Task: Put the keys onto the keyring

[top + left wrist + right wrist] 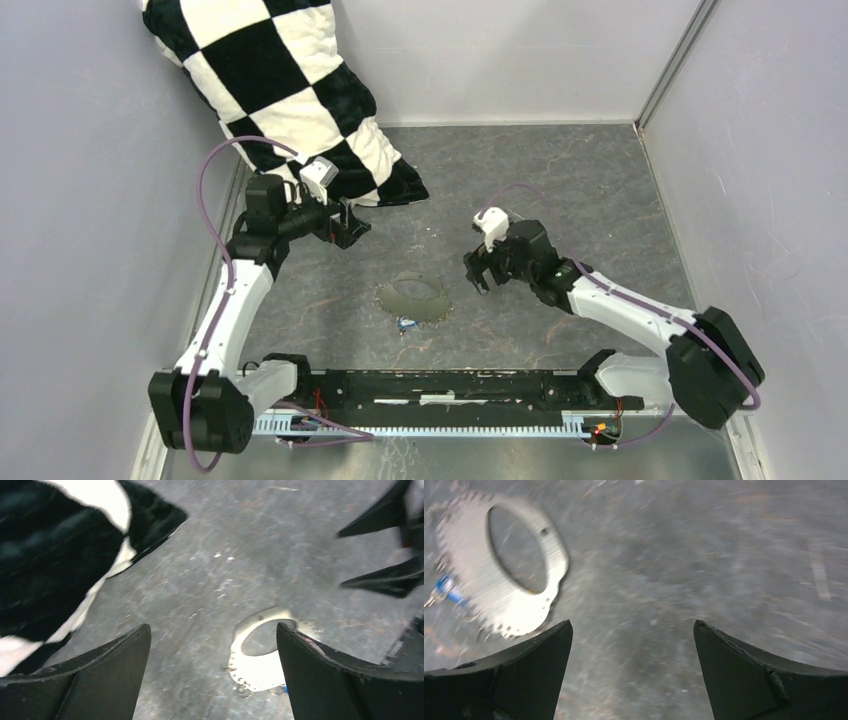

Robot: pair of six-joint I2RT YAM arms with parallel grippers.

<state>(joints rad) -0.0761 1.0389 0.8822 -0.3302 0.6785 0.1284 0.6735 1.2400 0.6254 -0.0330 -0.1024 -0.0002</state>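
Observation:
The keyring [392, 300] lies flat on the grey table floor between both arms. It is a wide oval loop with a toothed edge, bright in the left wrist view [257, 667] and right wrist view [519, 610]. A blue-headed key [406, 323] lies at its near edge, also in the right wrist view [446, 587], with a blue speck beside the right finger in the left wrist view [285, 690]. I cannot make out the yellow-orange key. My left gripper [350, 228] [212, 627] is open and empty, behind and left of the ring. My right gripper [482, 275] [633, 630] is open and empty, right of it.
A black-and-white checkered pillow [290, 90] leans in the back left corner, close to my left gripper, and fills the left of the left wrist view [45, 555]. Grey walls enclose the floor on three sides. A black rail [450, 385] spans the near edge.

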